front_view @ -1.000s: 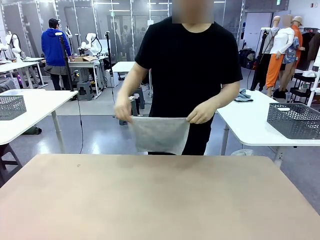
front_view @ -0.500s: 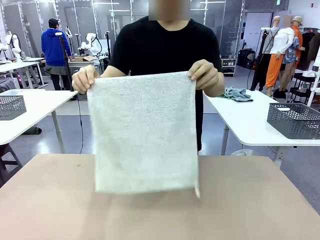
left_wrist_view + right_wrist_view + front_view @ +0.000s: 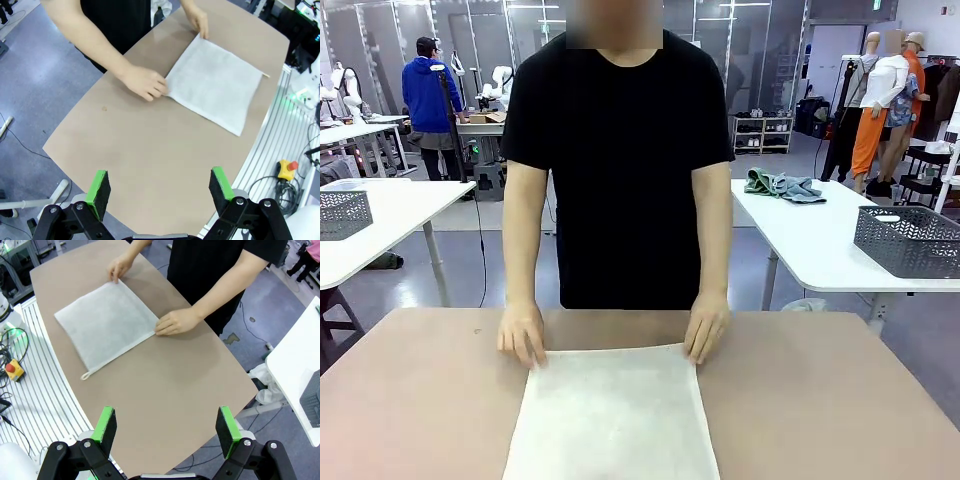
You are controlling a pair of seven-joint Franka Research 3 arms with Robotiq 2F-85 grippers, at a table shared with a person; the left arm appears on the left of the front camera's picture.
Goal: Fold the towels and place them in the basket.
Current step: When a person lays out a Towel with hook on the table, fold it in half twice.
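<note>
Though unfolded, smooth off-white towel [image 3: 610, 415]

Your towel [image 3: 612, 415] is plain off-white, lying on a tan surface [image 3: 820, 400]. The person's shirt [image 3: 620, 170] is black. Your left end effector [image 3: 160, 182] and right end effector [image 3: 166, 424] are both black with bright green pads [image 3: 98, 186]. Far right, a blue-green cloth heap [image 3: 782, 185] sits on a white surface [image 3: 810, 240] over grey floor [image 3: 520, 270].
</note>
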